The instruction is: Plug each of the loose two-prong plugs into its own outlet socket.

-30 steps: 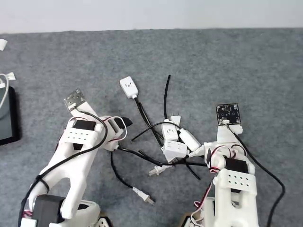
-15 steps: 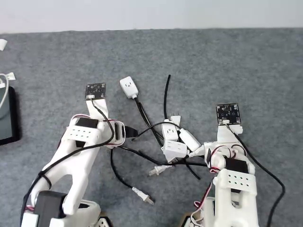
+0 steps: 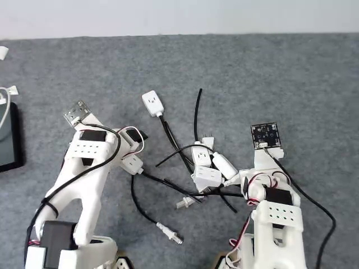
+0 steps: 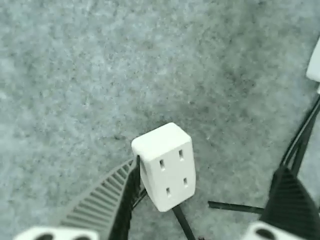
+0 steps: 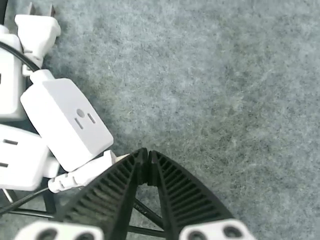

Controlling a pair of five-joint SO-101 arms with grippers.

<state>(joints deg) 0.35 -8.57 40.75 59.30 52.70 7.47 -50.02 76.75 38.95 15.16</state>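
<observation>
Left gripper [image 4: 207, 170]: the jaws are being held wide apart, and nothing is being clamped.
Double socket [image 4: 165, 167]: it is being framed inside the open jaws, touching the ribbed finger [image 4: 110, 200] and well apart from the opposite finger. Its slotted face is being turned up toward the wrist camera.
Right gripper [image 5: 148, 154]: the jaws are being kept together at their tips, and nothing is being shown between them.
Small plug [image 5: 82, 174]: it is being shown just beside the closed tips, along the outside of one finger. Whether it is being touched cannot be told.
Tilted socket [image 5: 67, 122]: it is being shown a little ahead of the closed jaws and off to one side, with its face up. It is being pressed against a flat socket [image 5: 20, 157] next to it.
Pronged plug [image 5: 37, 30]: it is being shown farther ahead of the right jaws, past both sockets, with its two prongs being pointed away from them.
Stray plug [image 3: 184, 203]: it is being left loose on a black cord [image 3: 162, 182], off to the side of the right jaws and slightly behind them.
Rear plug [image 3: 168, 230]: it is being left unplugged well behind both sets of jaws, between the two arm bases.
Far socket [image 3: 152, 102]: it is being left beyond the left jaws, well apart from them.
Carpet [image 3: 280, 78]: everything is being carried by this grey surface.
</observation>
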